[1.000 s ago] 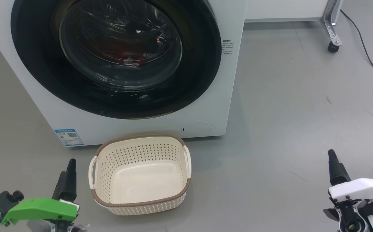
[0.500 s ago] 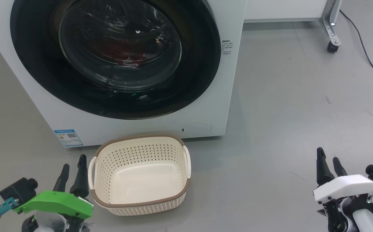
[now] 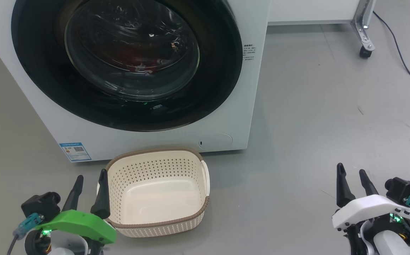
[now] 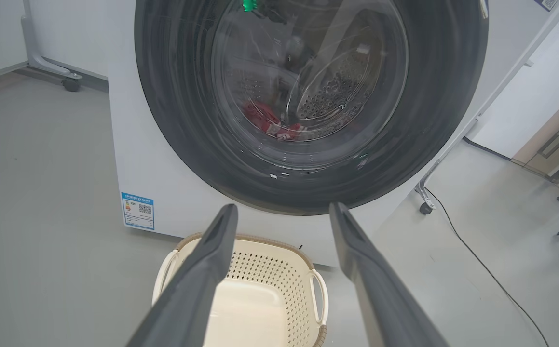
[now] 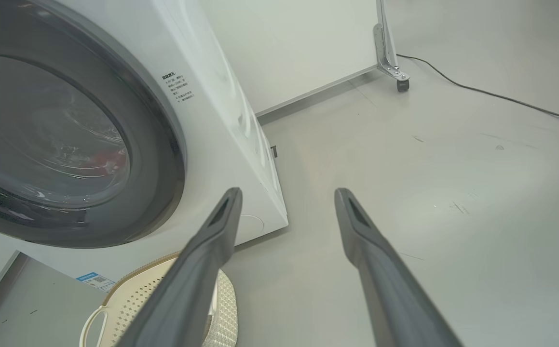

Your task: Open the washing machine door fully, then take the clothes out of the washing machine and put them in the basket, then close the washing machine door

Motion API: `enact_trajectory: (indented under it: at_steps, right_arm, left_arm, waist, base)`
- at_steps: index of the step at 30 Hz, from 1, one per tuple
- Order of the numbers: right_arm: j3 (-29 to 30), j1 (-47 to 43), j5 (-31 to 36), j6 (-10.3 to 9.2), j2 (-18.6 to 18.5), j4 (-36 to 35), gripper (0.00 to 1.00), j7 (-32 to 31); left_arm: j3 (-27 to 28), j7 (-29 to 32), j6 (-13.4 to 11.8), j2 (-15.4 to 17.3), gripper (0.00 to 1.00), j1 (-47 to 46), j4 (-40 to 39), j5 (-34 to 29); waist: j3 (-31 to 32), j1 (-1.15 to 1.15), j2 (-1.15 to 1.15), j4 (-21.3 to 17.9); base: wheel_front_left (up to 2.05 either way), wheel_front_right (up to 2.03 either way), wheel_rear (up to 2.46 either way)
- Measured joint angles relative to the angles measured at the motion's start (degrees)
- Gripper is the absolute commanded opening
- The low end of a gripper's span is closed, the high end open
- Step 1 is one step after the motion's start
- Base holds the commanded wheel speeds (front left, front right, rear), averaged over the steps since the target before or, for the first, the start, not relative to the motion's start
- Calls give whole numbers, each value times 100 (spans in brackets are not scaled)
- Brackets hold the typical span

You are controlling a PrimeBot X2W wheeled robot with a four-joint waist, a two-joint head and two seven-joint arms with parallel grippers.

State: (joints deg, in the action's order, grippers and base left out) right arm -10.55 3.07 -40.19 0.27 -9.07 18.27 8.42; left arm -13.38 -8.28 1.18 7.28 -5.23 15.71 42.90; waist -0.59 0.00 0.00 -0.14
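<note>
Grey floor (image 3: 314,106), lightly scuffed. Black cable (image 3: 403,53) runs along it at far right, past a metal frame leg (image 3: 362,24) on a caster (image 3: 364,54). White washing machine (image 3: 250,106) stands upper left in the head view. Washing machine door (image 3: 38,78) is shut, black rim flush with the front panel, glass bowl full of reflections. Clothes (image 4: 265,120) are inside the drum: red fabric visible through the glass, lying low against the perforated steel. Blue label (image 3: 75,151) low on the front at left, round flap (image 3: 217,139) low at right. Basket (image 3: 157,151) sits upright on the floor just in front of the machine, below the door, bare cream bottom showing. Left gripper (image 3: 91,174) at lower left, fingers spread apart, gripping nothing. Its inner finger overlaps the basket's left edge in the head view; contact can't be told. In the left wrist view the fingers point toward the door's lower rim, basket beneath them. Right gripper (image 3: 350,168) at lower right, well apart from basket and machine, fingers likewise spread and gripping nothing, over bare floor.
</note>
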Motion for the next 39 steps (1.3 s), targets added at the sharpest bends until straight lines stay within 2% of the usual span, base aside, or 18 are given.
enact_trajectory:
  at_steps: [30, 39]
  right_arm:
    - [-522, 4, 2198, -287, 0, 29, 100, 559]
    - [-474, 4, 2270, -290, 33, 62, 100, 560]
  left_arm:
    - [-348, -592, -297, -32, 100, -1, 115, -2154]
    - [-307, -601, -298, -76, 100, -1, 216, -2251]
  waist:
    - [25, 0, 0, 6]
    - [18, 0, 0, 2]
  base:
    - [0, 0, 0]
    - [0, 0, 0]
